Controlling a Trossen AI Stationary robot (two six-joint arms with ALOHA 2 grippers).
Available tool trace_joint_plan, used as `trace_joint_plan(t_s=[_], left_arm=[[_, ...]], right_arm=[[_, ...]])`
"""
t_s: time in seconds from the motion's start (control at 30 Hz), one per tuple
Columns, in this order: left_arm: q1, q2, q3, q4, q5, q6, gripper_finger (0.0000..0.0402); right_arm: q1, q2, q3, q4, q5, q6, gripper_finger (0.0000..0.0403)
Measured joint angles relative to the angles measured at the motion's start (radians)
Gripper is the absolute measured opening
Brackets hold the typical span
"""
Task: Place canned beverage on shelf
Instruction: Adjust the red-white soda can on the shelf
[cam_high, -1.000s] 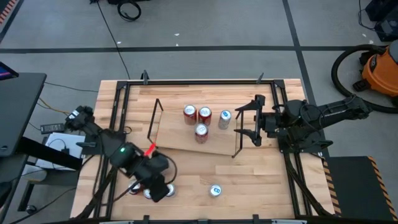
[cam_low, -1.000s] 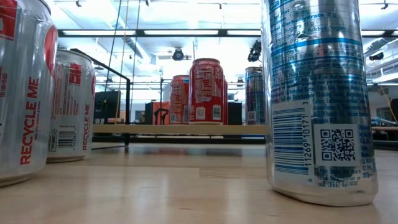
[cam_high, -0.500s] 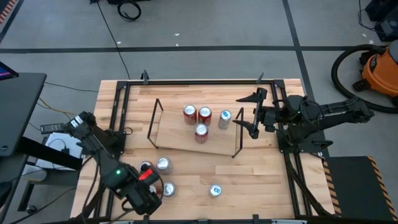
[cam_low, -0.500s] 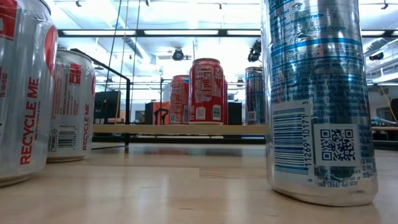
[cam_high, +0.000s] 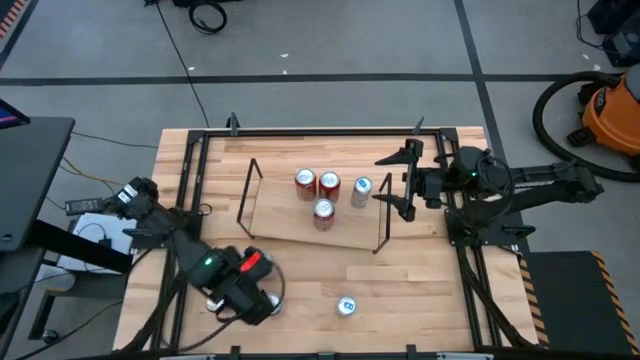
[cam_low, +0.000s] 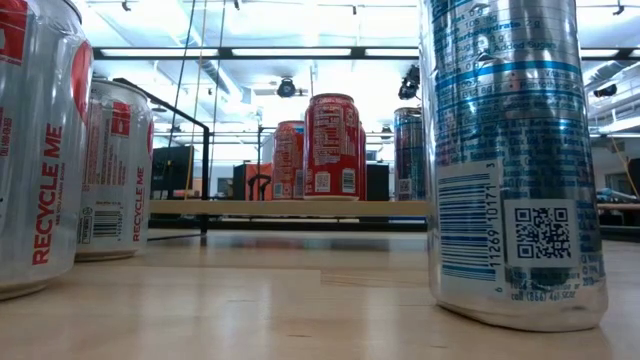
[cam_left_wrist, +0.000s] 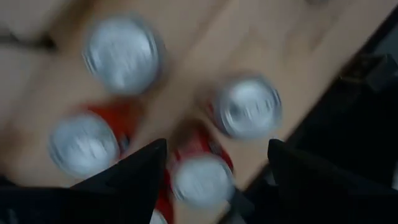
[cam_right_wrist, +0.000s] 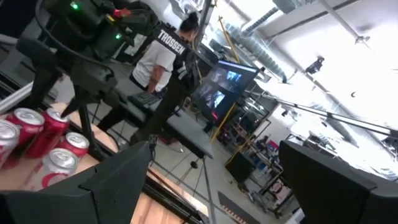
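Cans are the target: the left gripper hovers with its fingers spread and empty above a cluster of silver-topped cans on the table, and a clean pick seems to call for centring 1 can between the fingers, clear of its neighbours, before dropping straight down. Smooth, round aluminium walls look slippery, so a level squeeze at mid-height seems wise; the light-wood shelf, with thin black wire end frames, lies well beyond this gripper and holds 4 cans, while the right gripper waits spread beside its far end.
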Motion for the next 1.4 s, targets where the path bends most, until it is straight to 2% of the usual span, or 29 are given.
trace_joint_plan(t_s=[0.23, 0.43, 0.63, 0.87, 1.17, 1.33, 1.4], left_arm=[[0.139, 0.0, 0.0, 0.005, -0.197, 0.317, 0.029], [0.263, 0.012, 0.0, 0.03, -0.306, 0.447, 0.029], [0.377, 0.038, 0.0, 0.087, -0.295, 0.603, 0.0291], [0.5, 0.045, 0.0, 0.177, -0.229, 0.77, 0.0291], [0.64, 0.045, 0.0, 0.246, -0.128, 0.869, 0.0293], [0.699, 0.045, 0.0, 0.305, -0.016, 0.902, 0.0329], [0.715, 0.045, 0.0, 0.312, -0.004, 0.905, 0.0352]], right_arm=[[-0.011, 0.064, 0.0, 0.068, 0.013, -0.002, 0.0368], [-0.011, 0.077, 0.0, 0.08, 0.055, -0.003, 0.0368], [-0.011, 0.076, 0.0, 0.044, 0.103, -0.003, 0.0368], [-0.007, 0.043, 0.0, -0.022, 0.153, 0.008, 0.0368], [-0.006, 0.011, 0.0, -0.066, 0.155, 0.053, 0.0368], [-0.006, 0.011, 0.0, -0.097, 0.156, 0.072, 0.0368], [-0.005, 0.009, 0.0, -0.11, 0.169, 0.082, 0.0368]])
